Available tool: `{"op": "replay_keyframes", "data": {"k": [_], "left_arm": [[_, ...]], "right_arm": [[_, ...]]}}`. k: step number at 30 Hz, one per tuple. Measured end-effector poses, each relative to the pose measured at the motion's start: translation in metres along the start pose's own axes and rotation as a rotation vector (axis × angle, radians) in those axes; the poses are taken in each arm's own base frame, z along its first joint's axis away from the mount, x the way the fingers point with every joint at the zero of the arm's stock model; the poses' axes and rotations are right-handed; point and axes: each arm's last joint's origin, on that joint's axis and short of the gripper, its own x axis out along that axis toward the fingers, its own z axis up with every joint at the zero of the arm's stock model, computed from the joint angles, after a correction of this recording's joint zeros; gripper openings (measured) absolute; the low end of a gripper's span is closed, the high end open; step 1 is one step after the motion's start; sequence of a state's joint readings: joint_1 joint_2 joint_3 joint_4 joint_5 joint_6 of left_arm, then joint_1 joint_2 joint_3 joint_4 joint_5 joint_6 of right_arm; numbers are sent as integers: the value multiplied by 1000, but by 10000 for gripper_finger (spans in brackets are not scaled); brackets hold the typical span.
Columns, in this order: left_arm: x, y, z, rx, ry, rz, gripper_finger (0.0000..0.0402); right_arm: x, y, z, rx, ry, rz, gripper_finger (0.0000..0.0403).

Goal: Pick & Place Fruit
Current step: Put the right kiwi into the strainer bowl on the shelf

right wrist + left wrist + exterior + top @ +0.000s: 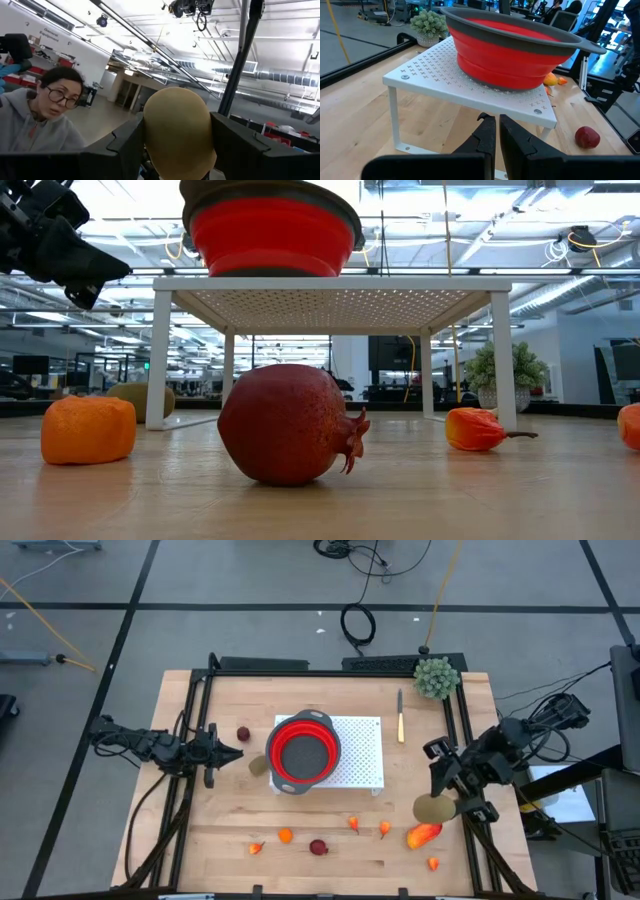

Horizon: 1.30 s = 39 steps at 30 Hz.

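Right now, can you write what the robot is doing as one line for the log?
right gripper: shut on brown kiwi, near table's right edge | left gripper: shut, empty, left of red bowl | bowl: on white rack

Pale wooden table [200, 840] with visible grain, matt white perforated metal rack [435, 75], smooth rubbery red bowl [303, 751] with grey rim, finely pitted dark red fruit [285, 423], matt brown kiwi [177, 132]

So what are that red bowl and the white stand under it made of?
The red bowl looks like soft matte silicone, judging by its stepped, collapsible-looking walls and grey rim. The white stand seems to be painted metal: a thin flat sheet punched with small cross-shaped holes, on slim legs. Neither is certain from looks alone.
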State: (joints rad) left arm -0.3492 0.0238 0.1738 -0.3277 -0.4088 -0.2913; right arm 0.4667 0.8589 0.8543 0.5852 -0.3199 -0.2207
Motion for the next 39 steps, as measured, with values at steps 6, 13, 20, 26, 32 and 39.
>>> {"op": "replay_keyframes", "data": {"k": [6, 13, 20, 26, 32, 39], "left_arm": [[0, 0, 0, -1, 0, 0, 21], [0, -1, 3, -13, -26, -8, 21], [0, -1, 4, -20, -41, -13, 21], [0, -2, 8, -41, -79, -24, 21], [-1, -4, 14, -64, -133, -40, 21], [-2, -5, 20, -117, -193, -60, 21]], "right_arm": [[0, 1, -11, 57, 114, -38, 201], [-4, -1, -43, 69, 458, -301, 201], [-8, -3, -73, -55, 754, -526, 201], [-7, -5, -89, -243, 911, -612, 201], [-4, -5, -104, -449, 1063, -606, 201], [0, -5, -120, -638, 1197, -585, 201]]}}
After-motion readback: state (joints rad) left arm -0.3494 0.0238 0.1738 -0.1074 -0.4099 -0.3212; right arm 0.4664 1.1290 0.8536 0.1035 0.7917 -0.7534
